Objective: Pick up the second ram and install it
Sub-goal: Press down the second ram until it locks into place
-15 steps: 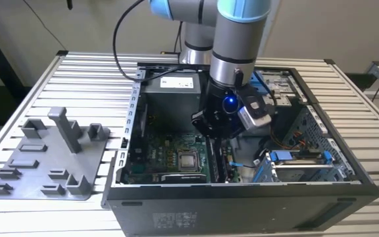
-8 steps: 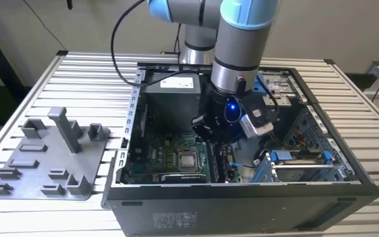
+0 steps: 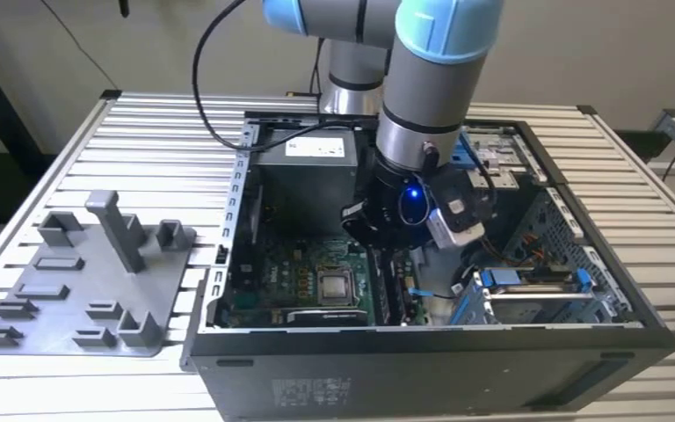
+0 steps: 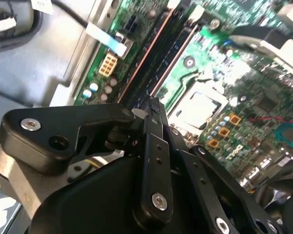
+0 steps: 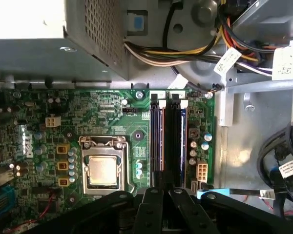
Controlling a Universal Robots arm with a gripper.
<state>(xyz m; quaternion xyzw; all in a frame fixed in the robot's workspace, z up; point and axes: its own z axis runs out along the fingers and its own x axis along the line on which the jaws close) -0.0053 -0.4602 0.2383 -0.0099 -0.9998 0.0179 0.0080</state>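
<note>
My gripper [image 5: 158,191] is down inside the open computer case [image 3: 431,338], just above the green motherboard [image 5: 112,112]. Its fingers are drawn together, and nothing shows between the tips in the second wrist view, where the gripper [image 4: 151,103] hangs over the memory slots [image 4: 158,48]. Two long dark sticks stand side by side in those slots. The one in line with my fingertips looks like the second ram [image 5: 156,141]; the other stick [image 5: 178,141] sits beside it. I cannot tell whether the tips touch the ram. In the exterior view the gripper [image 3: 394,253] is low over the board.
A processor socket [image 5: 103,168] lies beside the slots. The power supply [image 3: 308,171] and a cable bundle [image 5: 185,53] lie beyond the slots. A drive cage [image 3: 537,290] stands at the exterior view's right. A grey fixture plate [image 3: 91,281] lies outside the case.
</note>
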